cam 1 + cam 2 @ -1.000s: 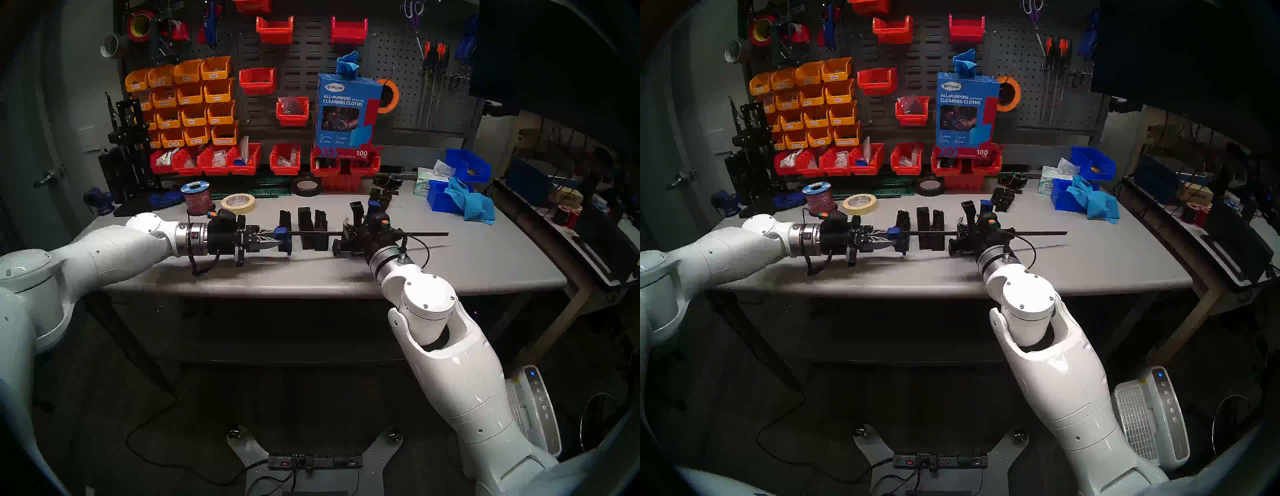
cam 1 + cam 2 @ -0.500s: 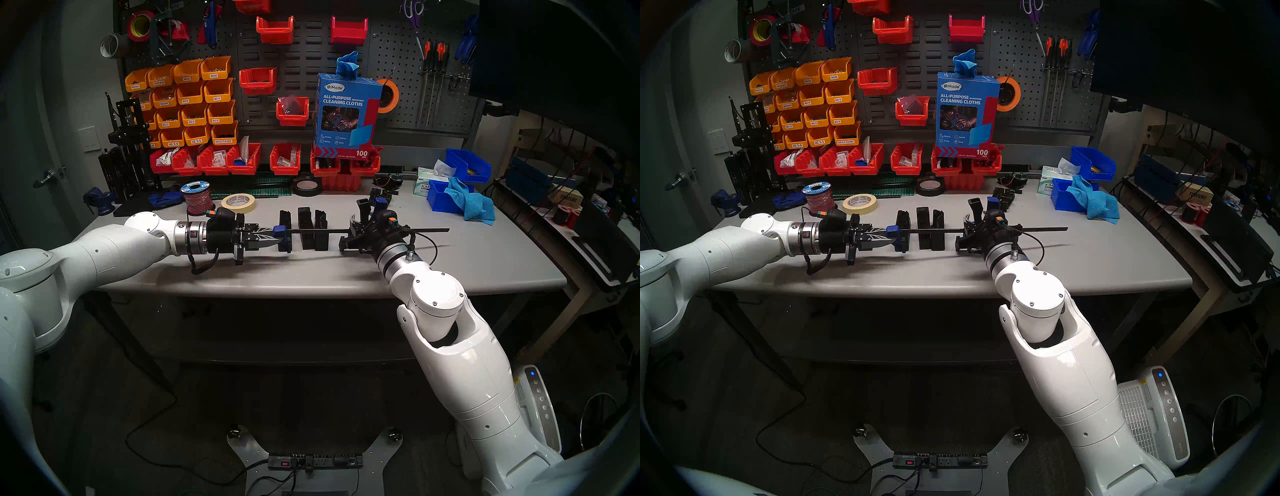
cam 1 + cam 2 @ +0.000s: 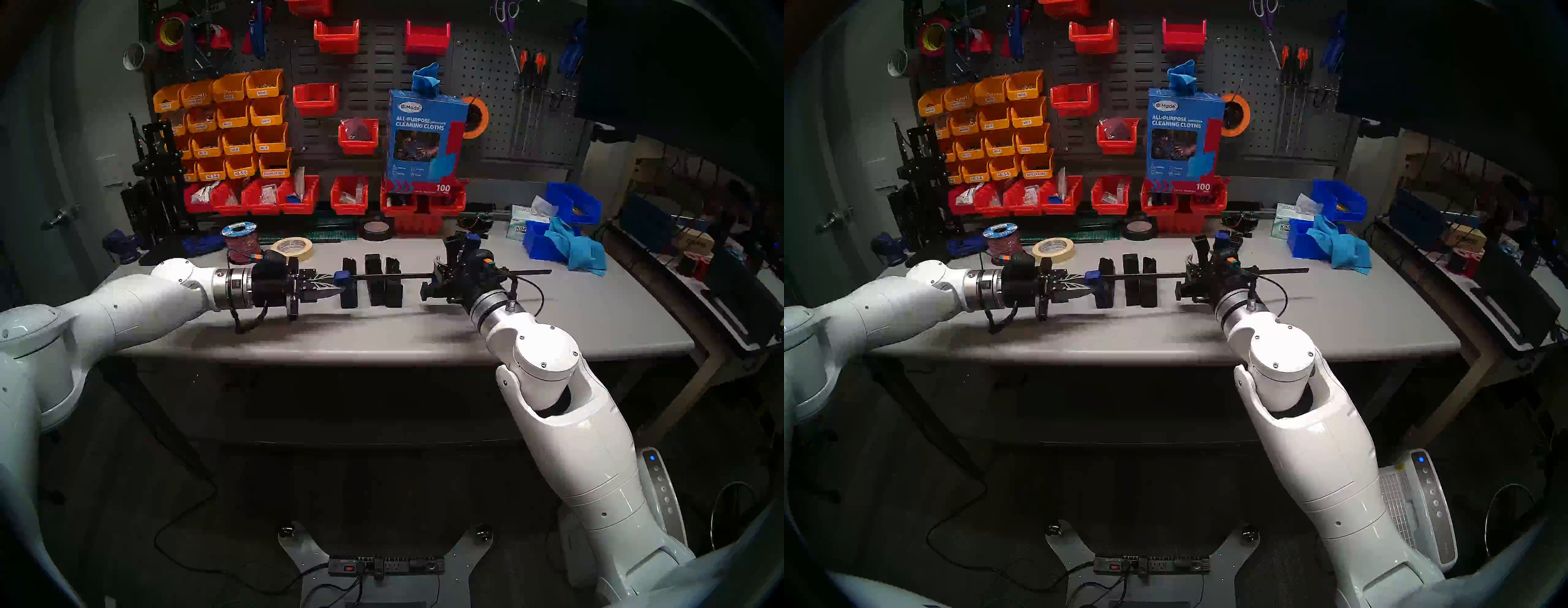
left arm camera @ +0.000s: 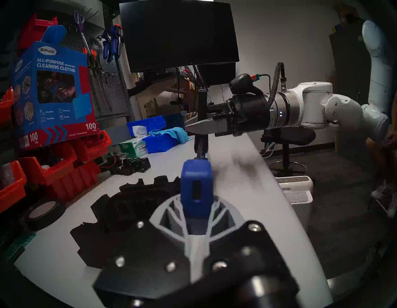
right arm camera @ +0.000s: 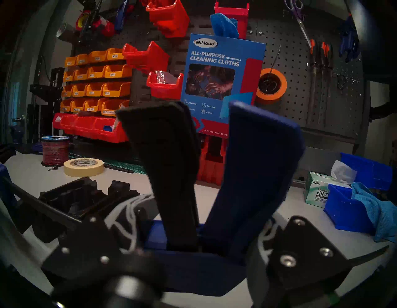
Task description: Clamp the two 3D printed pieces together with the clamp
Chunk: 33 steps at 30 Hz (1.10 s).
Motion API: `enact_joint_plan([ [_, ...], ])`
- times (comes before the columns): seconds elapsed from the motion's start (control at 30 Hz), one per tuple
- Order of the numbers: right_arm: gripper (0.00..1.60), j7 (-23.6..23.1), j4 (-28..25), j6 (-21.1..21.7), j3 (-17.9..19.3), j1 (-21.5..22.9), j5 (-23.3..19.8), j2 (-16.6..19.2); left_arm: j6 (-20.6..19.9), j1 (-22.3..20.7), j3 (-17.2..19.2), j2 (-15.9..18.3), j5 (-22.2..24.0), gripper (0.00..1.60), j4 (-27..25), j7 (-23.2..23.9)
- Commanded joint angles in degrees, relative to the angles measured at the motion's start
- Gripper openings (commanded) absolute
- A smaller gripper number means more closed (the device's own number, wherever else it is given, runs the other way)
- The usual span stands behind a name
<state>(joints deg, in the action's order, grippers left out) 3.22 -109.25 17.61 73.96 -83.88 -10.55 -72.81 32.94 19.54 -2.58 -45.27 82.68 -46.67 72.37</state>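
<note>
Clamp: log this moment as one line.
left gripper: shut on clamp fixed end | right gripper: shut on handle | bar above the two printed pieces | not squeezed yet

- grey workbench point(image 3: 594, 322), rounded front edge
- dark pegboard point(image 3: 488, 63) behind, with orange bins point(image 3: 237, 114) and red bins point(image 3: 335, 36)
- blue cleaning-cloth box point(image 3: 424, 136) upright at back
- black monitor point(image 4: 178, 34) at right
- dim room, dark floor point(image 3: 212, 488)

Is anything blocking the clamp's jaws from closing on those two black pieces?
Nothing visible: only bare table separates the clamp from the two 3D printed pieces. A third black block stands beside its left jaw.
</note>
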Motion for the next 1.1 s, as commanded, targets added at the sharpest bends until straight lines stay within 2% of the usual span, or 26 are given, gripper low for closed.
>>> enact_joint_plan([
  [0.0,0.00,-0.58,0.38,-1.18,1.73,2.40,-0.01,0.88,-0.24,-1.52,0.91,2.08,1.34,0.00,-0.26,6.26],
  [0.63,0.00,-3.63,3.44,-3.67,2.48,6.10,-0.82,0.94,-0.67,-1.81,0.60,2.28,1.14,0.00,-0.65,5.62],
  [0.67,0.00,-3.82,3.63,-3.88,2.53,6.32,-0.85,0.93,-0.83,-1.73,0.92,1.92,1.61,0.00,0.18,6.96],
  [1.07,0.00,-6.09,6.41,-6.05,3.07,8.75,-1.35,0.82,-1.35,-2.31,1.66,1.22,1.66,0.00,1.64,7.54],
])
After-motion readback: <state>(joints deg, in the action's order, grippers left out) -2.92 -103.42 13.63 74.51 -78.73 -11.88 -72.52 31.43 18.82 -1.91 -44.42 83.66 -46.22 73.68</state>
